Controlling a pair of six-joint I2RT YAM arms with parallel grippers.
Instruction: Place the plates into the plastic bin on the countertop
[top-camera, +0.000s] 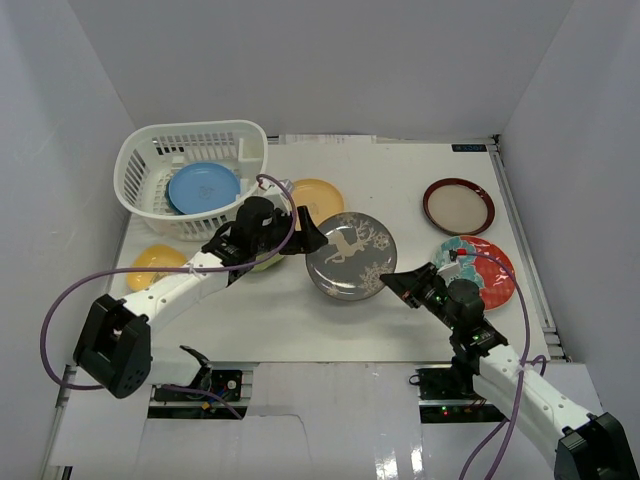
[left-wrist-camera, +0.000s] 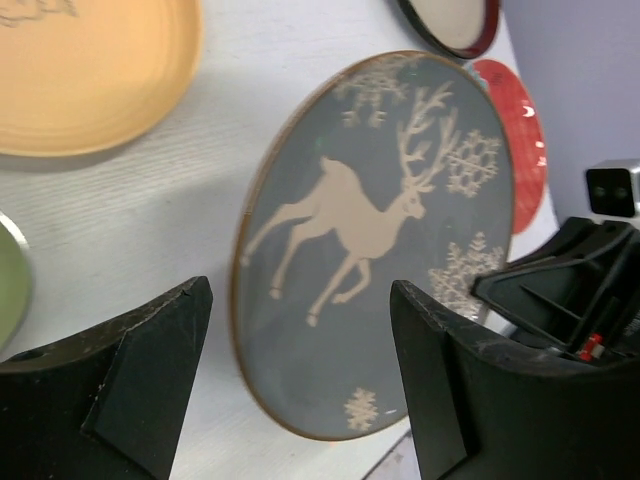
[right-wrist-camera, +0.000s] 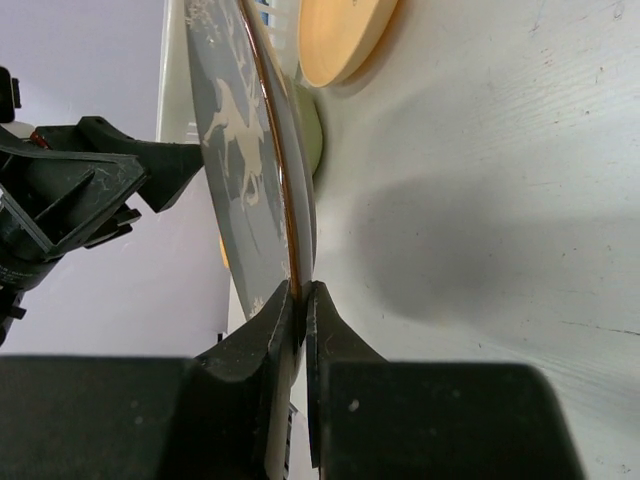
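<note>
The grey deer plate (top-camera: 348, 255) is held tilted above the countertop (top-camera: 400, 170). My right gripper (top-camera: 392, 282) is shut on its near right rim, with the pinch clear in the right wrist view (right-wrist-camera: 302, 300). My left gripper (top-camera: 308, 238) is open at the plate's left edge; the plate (left-wrist-camera: 380, 230) lies beyond its open jaws (left-wrist-camera: 300, 385), not between them. The white plastic bin (top-camera: 150, 160) at the back left holds the light blue plate (top-camera: 203, 186). The teal scalloped plate is not in view.
A yellow plate (top-camera: 318, 195) lies behind the left gripper, a small green plate (top-camera: 266, 263) under the left arm, and a small yellow plate (top-camera: 155, 265) in front of the bin. The maroon-rimmed plate (top-camera: 458, 205) and the red-teal floral plate (top-camera: 485, 268) lie at the right.
</note>
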